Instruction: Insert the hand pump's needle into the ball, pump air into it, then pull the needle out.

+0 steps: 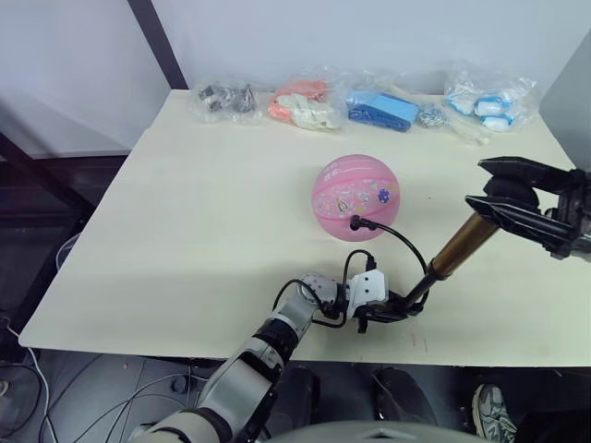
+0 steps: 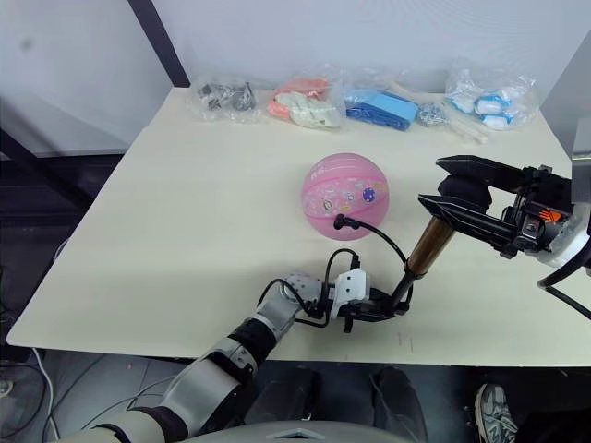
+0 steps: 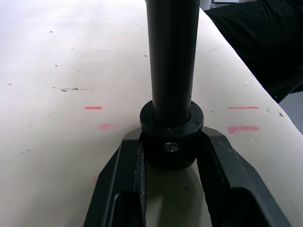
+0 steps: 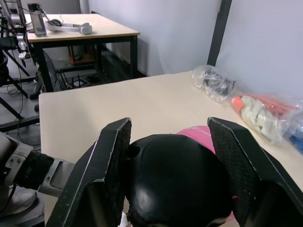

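Needle (image 1: 355,221) is seated in ball (image 1: 355,197). My left gripper (image 1: 386,309) clamps pump (image 1: 456,249) base, right gripper (image 1: 503,189) clasps the handle; I judge pumping underway, pull-out pending.

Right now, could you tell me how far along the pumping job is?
Done: the black needle fitting sits in the pink rubber ball. In hand: the left gripper clamps the brass-barrelled hand pump's base, the right gripper its handle. Left: pumping, then pulling out.
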Available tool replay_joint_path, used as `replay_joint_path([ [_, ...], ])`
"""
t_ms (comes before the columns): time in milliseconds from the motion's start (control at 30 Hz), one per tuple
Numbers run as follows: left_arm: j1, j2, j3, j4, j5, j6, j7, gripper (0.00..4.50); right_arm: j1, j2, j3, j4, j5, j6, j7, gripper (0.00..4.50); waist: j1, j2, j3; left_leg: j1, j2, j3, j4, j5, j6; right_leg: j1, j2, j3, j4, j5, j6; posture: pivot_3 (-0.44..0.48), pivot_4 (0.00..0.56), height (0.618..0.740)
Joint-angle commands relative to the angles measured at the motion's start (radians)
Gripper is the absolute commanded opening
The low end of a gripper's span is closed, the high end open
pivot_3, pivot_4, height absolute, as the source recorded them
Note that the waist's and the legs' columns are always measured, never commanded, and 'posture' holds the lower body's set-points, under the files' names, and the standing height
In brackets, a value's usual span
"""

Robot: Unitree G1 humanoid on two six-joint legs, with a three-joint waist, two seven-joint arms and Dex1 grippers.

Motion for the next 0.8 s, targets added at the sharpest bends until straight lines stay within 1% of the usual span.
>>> replay_joint_path([
  [33,0.035,0.032,-0.021,0.054,0.042,0.035,0.004,1.03,0.044,0.044,-0.024,-0.053,-0.048,-0.039,0.001,2.16,0.001,-0.001,-0.001,-0.001,0.000,0.000,0.000,0.000,0.000,-0.001,0.000,0.000,0.000,0.000,0.000,0.000,0.150,0.740],
  [133,0.036,0.032,-0.021,0.053,0.042,0.035,0.007,1.03,0.129,0.103,0.038,-0.096,-0.137,-0.067,0.017,2.16,0.000,0.000,-0.003,-0.002,0.000,-0.001,0.000,0.000,-0.001,-0.002,0.000,-0.001,0.001,0.000,0.000,0.000,0.150,0.740],
  [233,0.036,0.031,-0.019,0.053,0.044,0.036,0.007,1.03,0.215,0.174,0.127,-0.116,-0.254,-0.121,0.024,2.16,-0.003,0.000,-0.006,-0.001,-0.001,0.001,0.001,0.000,-0.001,-0.002,0.001,0.000,0.002,0.000,0.000,0.000,0.150,0.740],
  [333,0.034,0.030,-0.016,0.056,0.046,0.036,0.009,1.03,0.286,0.224,0.211,-0.106,-0.385,-0.199,0.057,2.16,-0.004,-0.001,-0.007,0.005,0.000,0.001,0.000,0.001,-0.001,0.002,0.003,0.000,0.002,0.000,0.001,0.000,0.150,0.740],
  [400,0.034,0.029,-0.015,0.057,0.048,0.035,0.009,1.03,0.328,0.258,0.265,-0.087,-0.463,-0.247,0.064,2.16,-0.005,-0.001,-0.007,0.012,0.001,0.001,-0.001,0.000,-0.001,0.009,0.003,0.000,0.002,-0.001,0.001,0.000,0.150,0.740],
  [467,0.032,0.028,-0.014,0.059,0.049,0.034,0.010,1.03,0.364,0.282,0.317,-0.059,-0.546,-0.294,0.062,2.16,-0.006,-0.001,-0.008,0.014,0.001,0.001,-0.001,0.000,-0.001,0.011,0.004,0.000,0.002,-0.003,0.005,0.000,0.150,0.740],
  [633,0.029,0.030,-0.012,0.063,0.050,0.032,0.009,1.03,0.407,0.346,0.412,-0.008,-0.647,-0.376,0.056,2.16,-0.006,-0.002,-0.009,0.015,0.001,0.000,-0.001,0.000,-0.001,0.011,0.004,0.000,0.002,-0.003,0.005,0.000,0.150,0.740],
  [700,0.028,0.030,-0.012,0.062,0.050,0.032,0.008,1.03,0.418,0.368,0.454,0.007,-0.685,-0.403,0.055,2.16,-0.006,-0.002,-0.010,0.015,0.001,0.000,-0.001,0.000,-0.001,0.011,0.005,0.000,0.002,-0.001,0.002,0.000,0.150,0.740],
  [800,0.028,0.031,-0.012,0.062,0.050,0.031,0.008,1.03,0.419,0.390,0.490,0.024,-0.721,-0.422,0.043,2.16,-0.006,-0.002,-0.010,0.015,0.001,0.000,-0.001,0.000,-0.001,0.011,0.005,0.000,0.002,-0.001,0.001,0.000,0.150,0.740],
])
